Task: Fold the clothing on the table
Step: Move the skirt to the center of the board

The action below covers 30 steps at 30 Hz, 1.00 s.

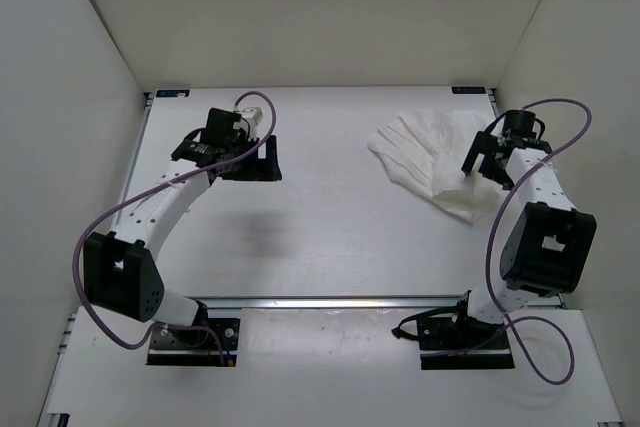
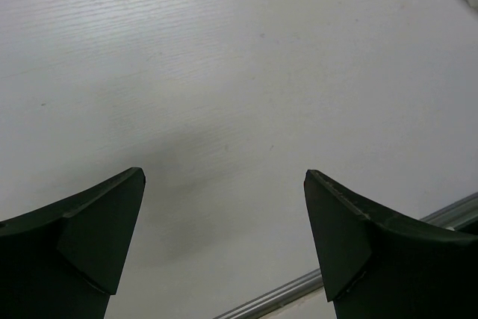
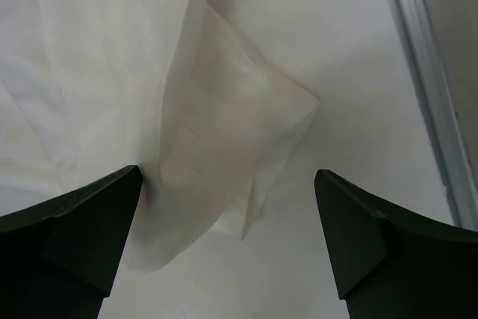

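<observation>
On the tabletop's far right, the white clothing lay bunched under the right gripper — jaws spread wide, holding nothing; the left gripper likewise.

**A:** Overhead view is bright and even, lit from above. The white table almost melts into the walls.

**B:** There's one soft shadow at centre left, beneath the left arm, with no hard edge.

**A:** In the left wrist view, a grey smudge of shadow sits at lower centre, and the fingers are nearly black.

**B:** Right wrist view: the clothing is pale, low in contrast and slightly soft.
</observation>
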Available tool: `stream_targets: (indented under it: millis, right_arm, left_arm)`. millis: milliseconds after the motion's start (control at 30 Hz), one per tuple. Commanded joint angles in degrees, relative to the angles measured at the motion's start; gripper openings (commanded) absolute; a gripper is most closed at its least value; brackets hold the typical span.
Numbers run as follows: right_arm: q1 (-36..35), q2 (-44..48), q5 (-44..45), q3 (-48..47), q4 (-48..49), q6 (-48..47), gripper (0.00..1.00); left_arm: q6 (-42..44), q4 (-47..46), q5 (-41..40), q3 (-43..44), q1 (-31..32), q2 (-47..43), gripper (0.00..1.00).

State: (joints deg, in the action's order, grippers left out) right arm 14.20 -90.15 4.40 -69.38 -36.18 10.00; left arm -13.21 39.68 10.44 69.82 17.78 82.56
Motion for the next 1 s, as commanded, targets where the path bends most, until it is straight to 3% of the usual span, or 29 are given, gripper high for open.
stream_targets:
  millis: [0, 67, 167, 200, 233, 300, 467, 567, 633, 667, 700, 733, 767, 833, 900, 967]
  right_arm:
    - [-0.6, 3.2, -5.5, 3.7, 10.8, 2.1, 0.98]
    - [-1.6, 3.6, -7.4, 5.1, 14.5, 3.4, 0.94]
    - [-2.6, 1.1, -9.1, 5.1, 16.9, 4.7, 0.74]
    - [-2.6, -0.5, -10.5, 3.9, 16.3, 5.5, 0.55]
    - [-2.8, -1.8, -11.8, 3.5, 15.9, 6.2, 0.29]
    - [-3.4, -5.0, -12.7, -1.6, 13.0, 6.9, 0.00]
    - [-11.5, -12.4, -19.7, -18.4, 6.6, 7.6, 0.00]
    - [-23.1, -17.0, -18.0, -35.6, 0.7, 5.6, 0.00]
    - [-31.6, -24.5, -19.3, -59.1, -7.0, 4.9, 0.00]
    - [-33.5, -26.8, -23.7, -65.9, -9.0, 5.3, 0.00]
    - [-36.1, -30.9, -25.2, -79.8, -11.0, 6.6, 0.00]
    - [-38.5, -33.7, -28.4, -89.1, -11.1, 9.9, 0.00]
    - [-39.6, -32.6, -31.4, -92.0, -10.6, 12.3, 0.01]
    - [-40.8, -27.7, -31.2, -86.0, -8.9, 11.5, 0.00]
    - [-41.6, -20.5, -20.5, -72.6, -8.6, 5.4, 0.00]
    - [-39.7, -11.0, -17.9, -45.0, -2.1, 6.2, 0.00]
  left_arm:
    - [-1.4, -3.1, 5.0, -2.1, -0.4, -4.3, 0.99]
    - [-2.3, -4.2, 7.0, -3.6, -2.0, -4.9, 0.99]
    - [-2.9, -4.3, 6.7, -4.5, -3.2, -5.9, 0.98]
    - [-2.7, -3.7, 5.8, -4.2, -3.4, -6.4, 0.99]
    - [-2.5, -3.9, 5.3, -4.3, -3.5, -7.1, 0.99]
    - [-2.2, -3.2, 5.0, -3.9, -4.0, -7.1, 0.99]
    - [-2.9, -5.0, 4.8, -4.5, -5.4, -8.5, 0.98]
    - [-3.8, -4.5, 2.1, -4.3, -5.6, -9.4, 0.99]
    - [-4.3, -4.4, 2.0, -5.0, -5.5, -11.1, 0.98]
    - [-4.5, -4.5, 0.7, -5.7, -5.6, -11.5, 0.99]
    - [-4.9, -3.9, 0.1, -5.3, -5.5, -12.2, 0.98]
    - [-5.5, -2.6, -2.2, -5.3, -5.6, -12.8, 0.98]
    - [-7.0, -2.6, -5.1, -5.5, -6.0, -13.5, 0.99]
    - [-8.4, -1.5, -8.0, -6.0, -7.5, -15.3, 0.99]
    - [-8.8, -0.7, -10.3, -5.9, -8.0, -16.9, 0.98]
    - [-8.8, -0.2, -11.8, -5.2, -7.6, -18.2, 0.99]
